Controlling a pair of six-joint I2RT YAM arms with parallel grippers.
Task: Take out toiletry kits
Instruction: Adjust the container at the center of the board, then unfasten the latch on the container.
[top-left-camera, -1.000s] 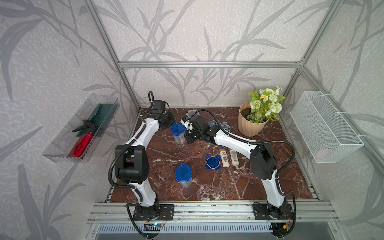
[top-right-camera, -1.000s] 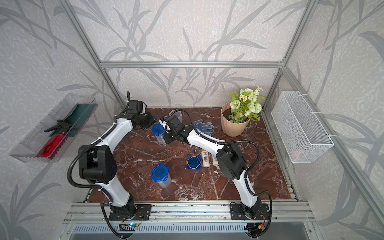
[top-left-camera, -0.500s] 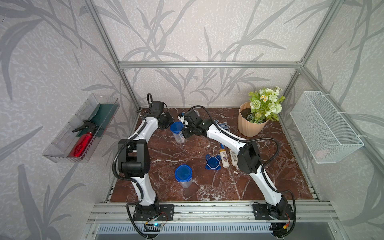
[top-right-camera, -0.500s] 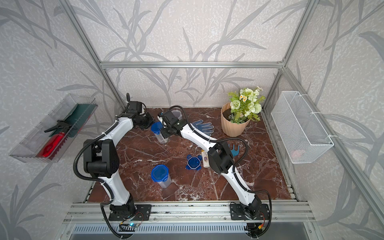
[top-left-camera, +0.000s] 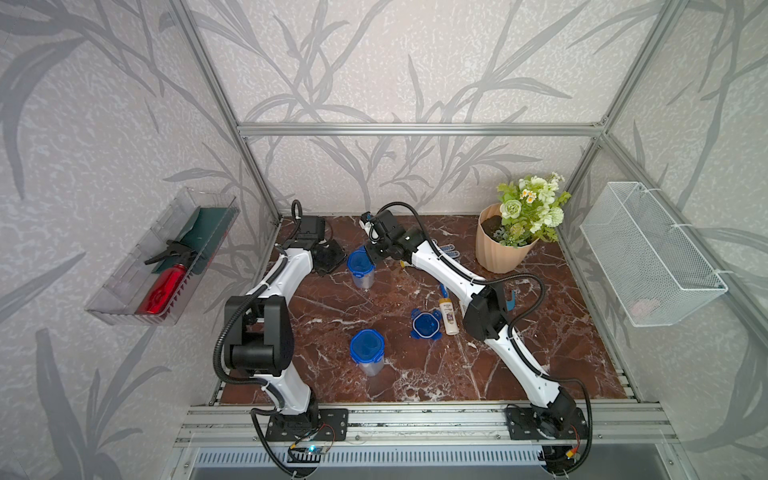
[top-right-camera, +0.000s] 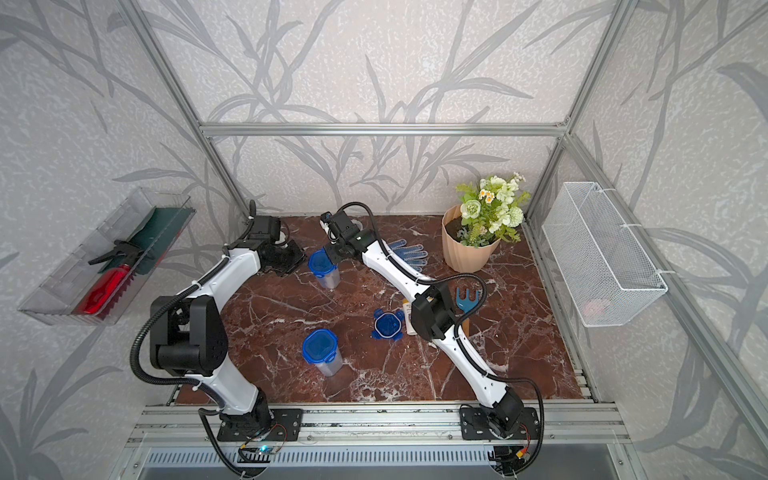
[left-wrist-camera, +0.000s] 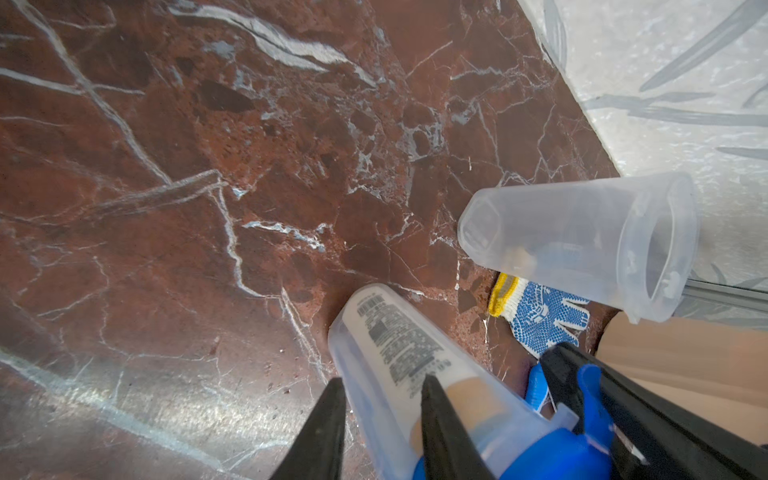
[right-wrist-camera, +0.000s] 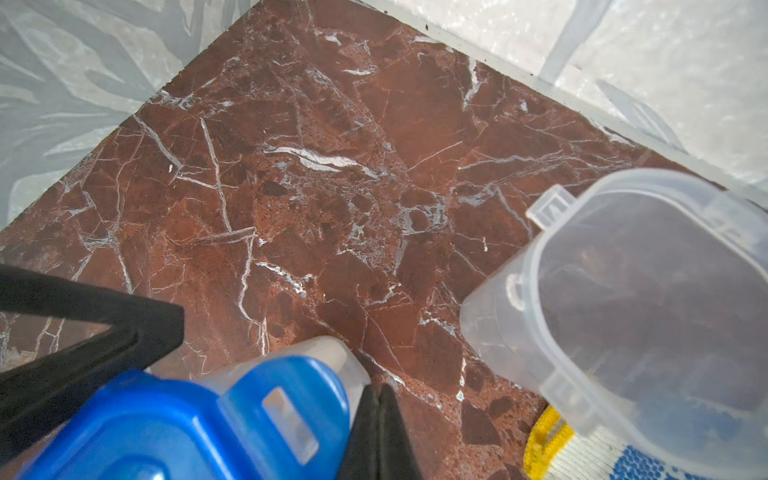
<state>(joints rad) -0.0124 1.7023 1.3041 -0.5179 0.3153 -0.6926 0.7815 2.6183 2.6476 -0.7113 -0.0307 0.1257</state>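
Note:
A clear blue-lidded cup (top-left-camera: 360, 266) (top-right-camera: 322, 266) stands at the back left with a white, gold-capped bottle (left-wrist-camera: 390, 332) inside. My left gripper (left-wrist-camera: 384, 380) lies against the cup's side just under the lid. Its fingers are apart and the cup is wider than their gap. My right gripper (right-wrist-camera: 378, 399) is shut and empty, with its tips beside a latch of the blue lid (right-wrist-camera: 286, 415). A second lidded cup (top-left-camera: 366, 351) stands near the front. A loose blue lid (top-left-camera: 426, 325) and a white bottle (top-left-camera: 448, 316) lie mid-table. An empty lidless cup (left-wrist-camera: 582, 245) stands upright near the back wall.
A blue-dotted glove (top-right-camera: 409, 251) lies behind the right arm, and a blue garden tool (top-right-camera: 467, 297) lies beside its elbow. A potted plant (top-left-camera: 498, 249) stands at the back right. A wire basket (top-left-camera: 648, 257) hangs on the right wall and a clear tray (top-left-camera: 166, 257) on the left wall.
The right arm straightened out, its elbow shifting left, and its shut gripper crept back-left along the cup's lid. The left jaws narrowed a little at the cup.

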